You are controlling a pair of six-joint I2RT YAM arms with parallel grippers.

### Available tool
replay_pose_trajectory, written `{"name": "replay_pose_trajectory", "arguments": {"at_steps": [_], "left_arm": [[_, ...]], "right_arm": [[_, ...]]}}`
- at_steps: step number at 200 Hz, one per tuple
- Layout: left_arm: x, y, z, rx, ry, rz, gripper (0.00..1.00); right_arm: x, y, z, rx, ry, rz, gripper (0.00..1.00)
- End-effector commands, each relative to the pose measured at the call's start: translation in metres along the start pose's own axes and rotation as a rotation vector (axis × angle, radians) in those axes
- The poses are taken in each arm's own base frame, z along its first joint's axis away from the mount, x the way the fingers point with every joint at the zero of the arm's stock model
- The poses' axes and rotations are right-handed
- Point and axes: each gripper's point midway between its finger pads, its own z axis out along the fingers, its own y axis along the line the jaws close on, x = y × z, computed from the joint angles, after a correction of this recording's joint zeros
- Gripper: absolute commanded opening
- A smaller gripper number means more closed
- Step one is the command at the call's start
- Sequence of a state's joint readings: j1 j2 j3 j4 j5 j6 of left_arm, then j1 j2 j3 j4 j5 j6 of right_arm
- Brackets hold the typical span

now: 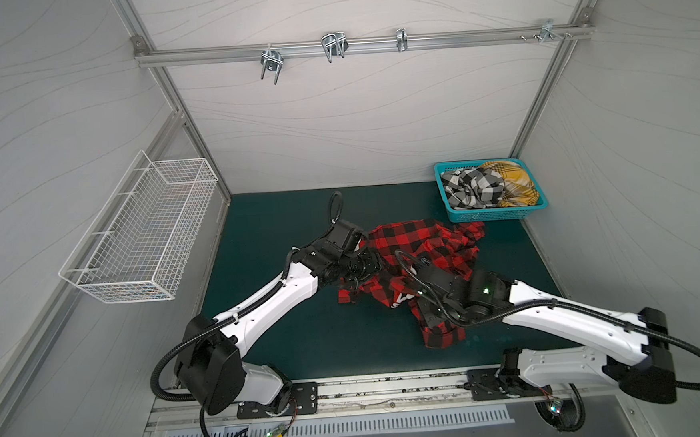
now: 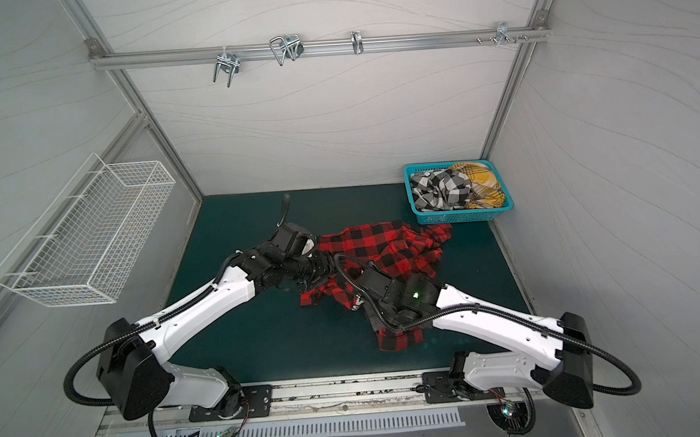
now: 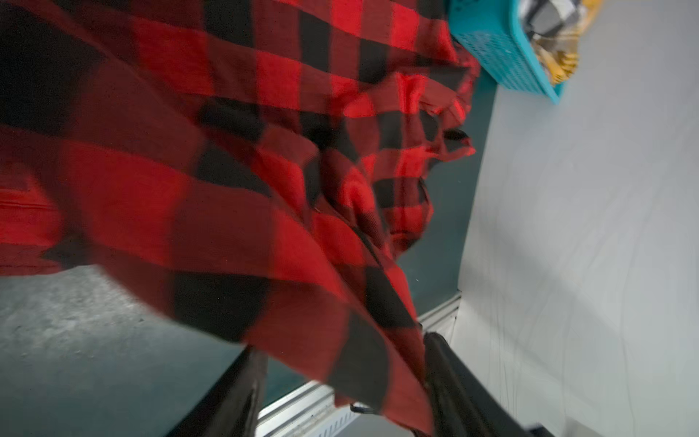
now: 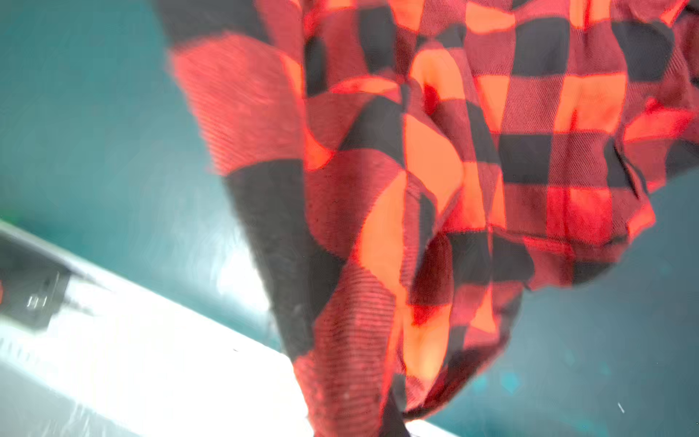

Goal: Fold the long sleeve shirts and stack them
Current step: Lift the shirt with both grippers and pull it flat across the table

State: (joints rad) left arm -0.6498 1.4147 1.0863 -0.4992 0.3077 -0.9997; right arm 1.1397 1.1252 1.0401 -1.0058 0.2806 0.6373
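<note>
The buffalo-plaid shirt [image 1: 416,244] is red and black, the basket [image 1: 498,214] turquoise.

Pale grey walls [image 1: 355,123], dark green worktop [image 1: 285,340]. Hooked metal rail [image 1: 454,40] across the back; white wire basket [image 1: 141,240] on left wall.

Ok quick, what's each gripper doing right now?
The left gripper is open, with the red plaid shirt draped between its fingers.
The right gripper is closed on that shirt.

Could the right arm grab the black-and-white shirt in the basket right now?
Probably not yet: the right claw seems shut on the red shirt. The way itself looks free, as the basket stands open on that arm's side with the black-and-white shirt uncovered.
</note>
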Motion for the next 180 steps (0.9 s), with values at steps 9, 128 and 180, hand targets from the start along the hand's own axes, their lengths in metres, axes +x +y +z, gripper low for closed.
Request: {"name": "replay_pose_trajectory", "arguments": {"at_steps": [9, 128, 180], "left_arm": [[-0.007, 0.018, 0.013, -0.028, -0.040, -0.033, 0.79], [0.056, 0.115, 0.024, -0.146, 0.040, -0.278, 0.90], [0.044, 0.105, 0.048, -0.174, 0.066, -0.245, 0.72]], "right_arm": [[0.033, -0.035, -0.024, 0.114, 0.133, 0.005, 0.00], [0.003, -0.050, -0.040, 0.096, 0.091, 0.080, 0.00], [0.004, -0.045, -0.038, 0.063, 0.093, 0.084, 0.00]]}}
